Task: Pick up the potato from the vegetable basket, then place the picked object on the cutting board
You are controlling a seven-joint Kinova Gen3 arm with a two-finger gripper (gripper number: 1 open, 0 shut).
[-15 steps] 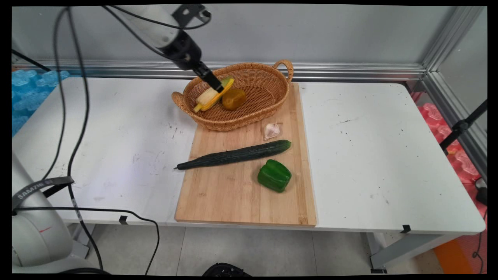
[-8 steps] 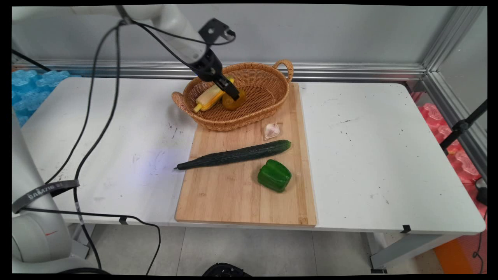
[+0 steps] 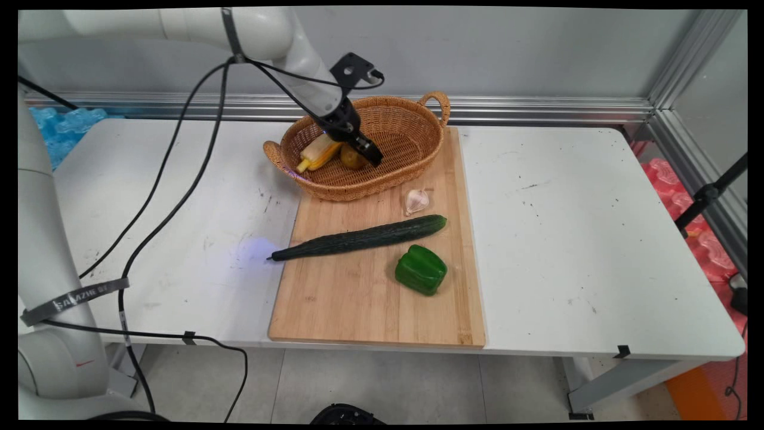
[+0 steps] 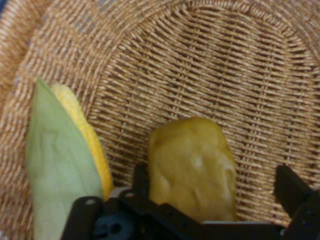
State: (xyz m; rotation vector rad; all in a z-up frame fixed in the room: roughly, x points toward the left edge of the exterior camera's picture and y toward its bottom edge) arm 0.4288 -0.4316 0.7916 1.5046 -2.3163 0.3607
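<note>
Left of centre in the main view a long dark green cucumber [image 3: 361,237] lies slantwise, its thin stem end sticking out past the left edge of a pale bamboo cutting board [image 3: 358,304] with lengthwise grain, which lies on the scuffed white table [image 3: 567,239]. Above it, in the upper middle of the frame, an oval woven wicker basket [image 3: 412,158] with two loop handles sits on the board's far end. Inside it, toward the left, lies an ear of corn [image 3: 316,152], yellow kernels half wrapped in pale green husk, and just beside it a lumpy brownish-yellow potato [image 3: 351,157], partly hidden by the arm. The black gripper [image 3: 371,156] reaches down into the basket from the upper left. In the hand view its fingers [image 4: 292,190] are spread wide, one on each side of the potato [image 4: 192,167], with a clear gap at the right finger; whether the left one touches is hard to tell. The corn [image 4: 65,170] is cut off at the bottom there. Right of the basket's near rim a small papery garlic bulb [image 3: 416,200] rests on the board, and lower right a glossy, blocky green bell pepper [image 3: 421,270].
</note>
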